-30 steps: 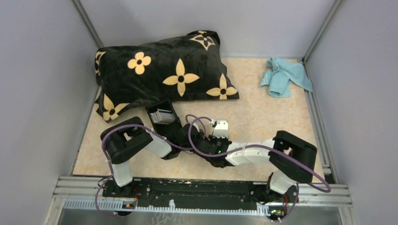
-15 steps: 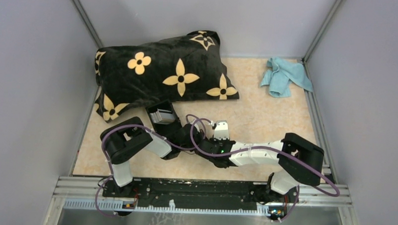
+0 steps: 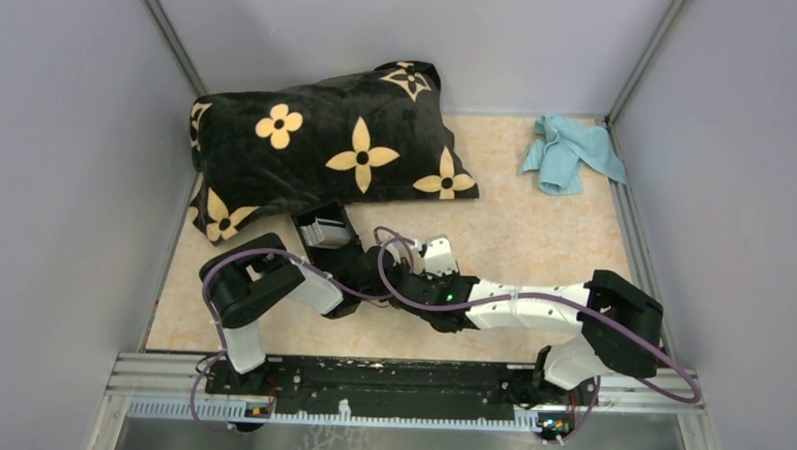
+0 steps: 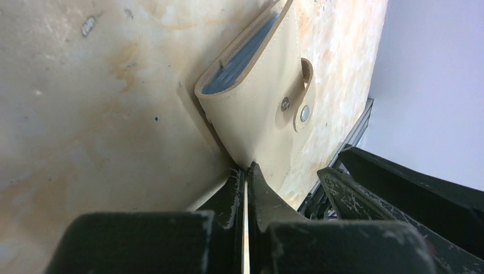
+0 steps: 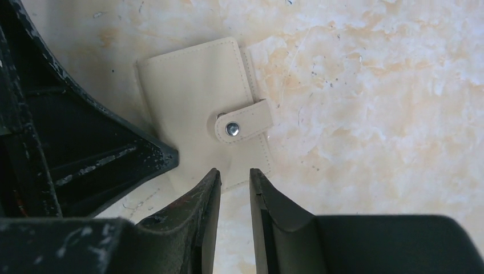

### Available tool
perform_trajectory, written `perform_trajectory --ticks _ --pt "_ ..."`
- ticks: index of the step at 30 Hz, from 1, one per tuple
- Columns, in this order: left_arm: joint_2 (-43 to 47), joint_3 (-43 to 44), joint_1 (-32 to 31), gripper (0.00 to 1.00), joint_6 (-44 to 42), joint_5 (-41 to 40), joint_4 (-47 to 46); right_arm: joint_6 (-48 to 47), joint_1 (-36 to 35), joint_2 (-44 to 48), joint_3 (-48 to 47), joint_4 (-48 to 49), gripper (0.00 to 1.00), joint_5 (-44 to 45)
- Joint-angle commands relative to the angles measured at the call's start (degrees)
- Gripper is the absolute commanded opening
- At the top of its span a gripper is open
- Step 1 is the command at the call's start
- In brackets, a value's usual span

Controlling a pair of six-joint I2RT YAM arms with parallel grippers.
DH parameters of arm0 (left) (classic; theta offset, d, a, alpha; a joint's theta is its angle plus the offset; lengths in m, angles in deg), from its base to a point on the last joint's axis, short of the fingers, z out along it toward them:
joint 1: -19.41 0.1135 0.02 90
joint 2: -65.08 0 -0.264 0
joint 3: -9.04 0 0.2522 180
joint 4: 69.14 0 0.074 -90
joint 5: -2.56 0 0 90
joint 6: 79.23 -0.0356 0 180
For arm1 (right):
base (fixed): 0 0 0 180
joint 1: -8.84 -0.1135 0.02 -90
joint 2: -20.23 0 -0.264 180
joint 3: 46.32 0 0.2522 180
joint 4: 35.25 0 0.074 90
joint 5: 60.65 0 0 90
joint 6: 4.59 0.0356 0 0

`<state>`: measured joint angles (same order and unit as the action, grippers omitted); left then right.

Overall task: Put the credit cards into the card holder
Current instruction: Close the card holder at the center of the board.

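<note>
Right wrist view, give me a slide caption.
Right tool, slightly open, over the beige snap-strap card holder on the mottled table.

Lab robot cell: grey walls, aluminium rail, marbled tabletop.

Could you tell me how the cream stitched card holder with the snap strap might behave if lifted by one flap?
The cream stitched card holder probably flexes: its cover curves where the left gripper pinches one thin flap. It looks thin, so likely light. Its mouth gapes over the ribbed slots, so it may splay open.
</note>
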<state>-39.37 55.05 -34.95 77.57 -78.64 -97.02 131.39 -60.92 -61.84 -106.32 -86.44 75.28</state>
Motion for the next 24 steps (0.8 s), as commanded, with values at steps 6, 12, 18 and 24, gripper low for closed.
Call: perform_trajectory --ticks 6,12,18,24 --pt "-2.2 -1.0 2.5 0.00 -11.2 4.1 4.0 -10.1 -0.7 1.0 2.0 5.4 0.28 0.4" --pt "-2.8 -1.3 3.5 0.00 -14.0 8.0 2.1 -13.4 -0.6 -1.0 1.6 7.9 0.29 0.6" --pt "-3.2 -1.1 3.8 0.00 -15.6 10.5 1.0 -15.9 -0.3 -3.1 -0.3 8.9 0.29 0.9" --pt "-3.4 -1.3 4.1 0.00 -15.7 11.7 -0.1 -17.8 -0.1 -5.1 -1.6 9.5 0.29 2.1"
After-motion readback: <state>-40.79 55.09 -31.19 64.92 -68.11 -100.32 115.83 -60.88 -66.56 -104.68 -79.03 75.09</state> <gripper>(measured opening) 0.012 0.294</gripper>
